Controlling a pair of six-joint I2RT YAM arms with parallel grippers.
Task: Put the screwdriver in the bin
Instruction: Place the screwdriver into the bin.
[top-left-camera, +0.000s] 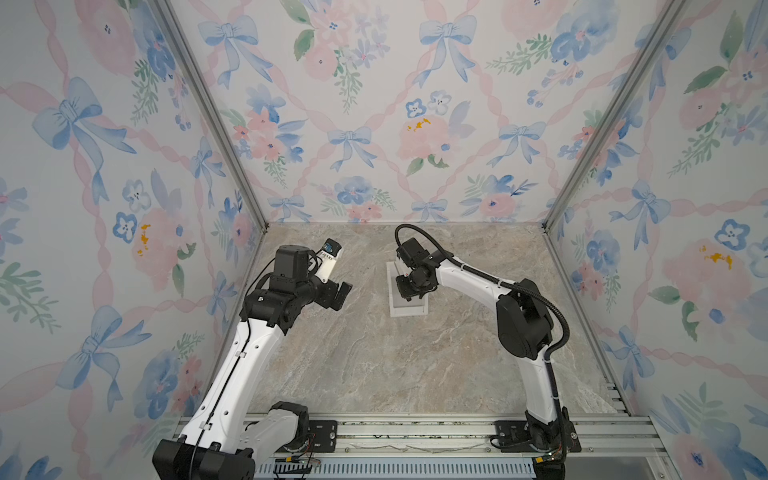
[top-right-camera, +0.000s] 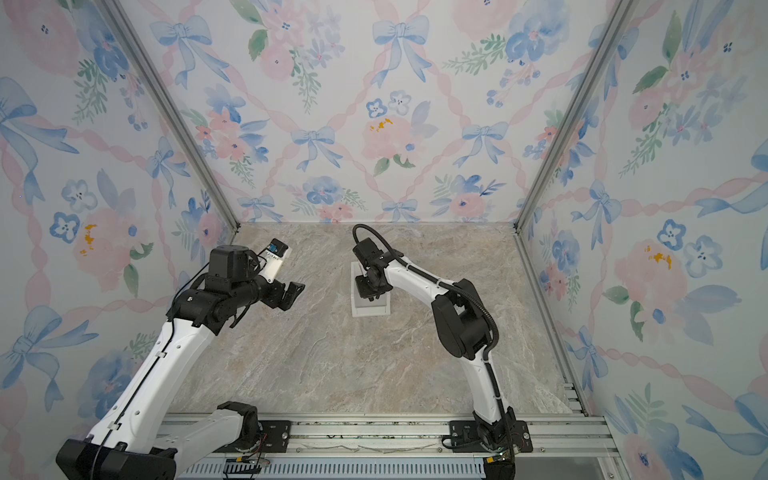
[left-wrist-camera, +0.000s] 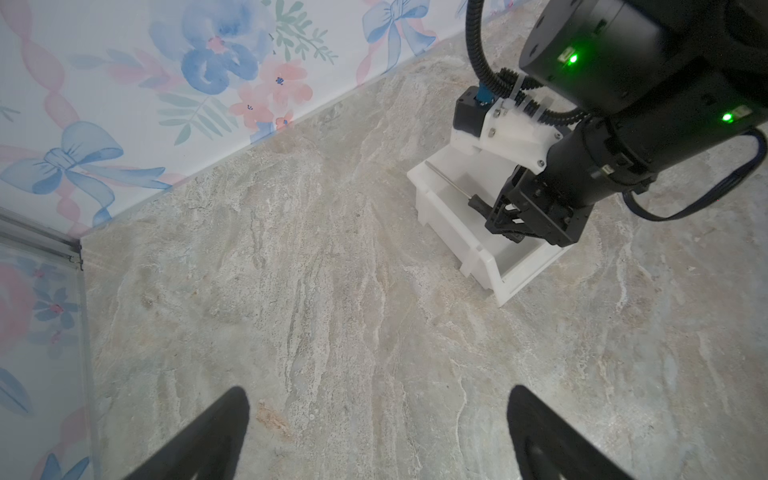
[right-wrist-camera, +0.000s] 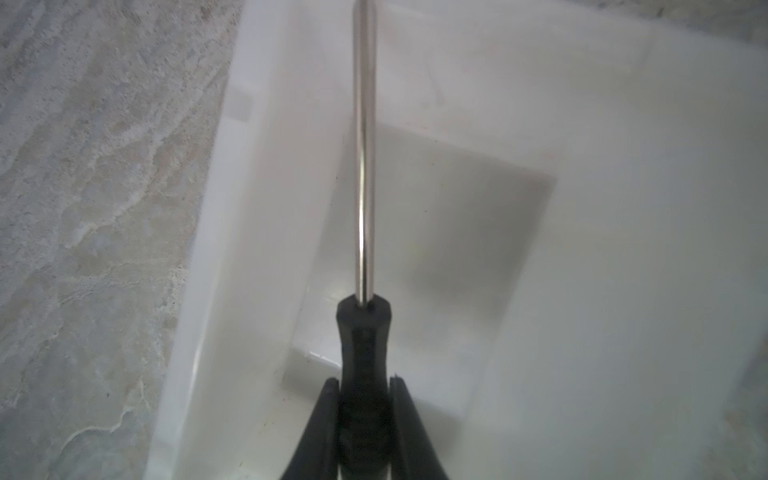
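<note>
Marble tabletop below; with right gripper clenched on screwdriver over bin, lower level between bin's walls, then release.

No text, brand, number or label is legible in any view.
Dark print on the white camera mount at the left arm's wrist is too small to read.
Two green indicator lights glow on the right arm's black joint housing. The pale tags beside them are unreadable.
</note>
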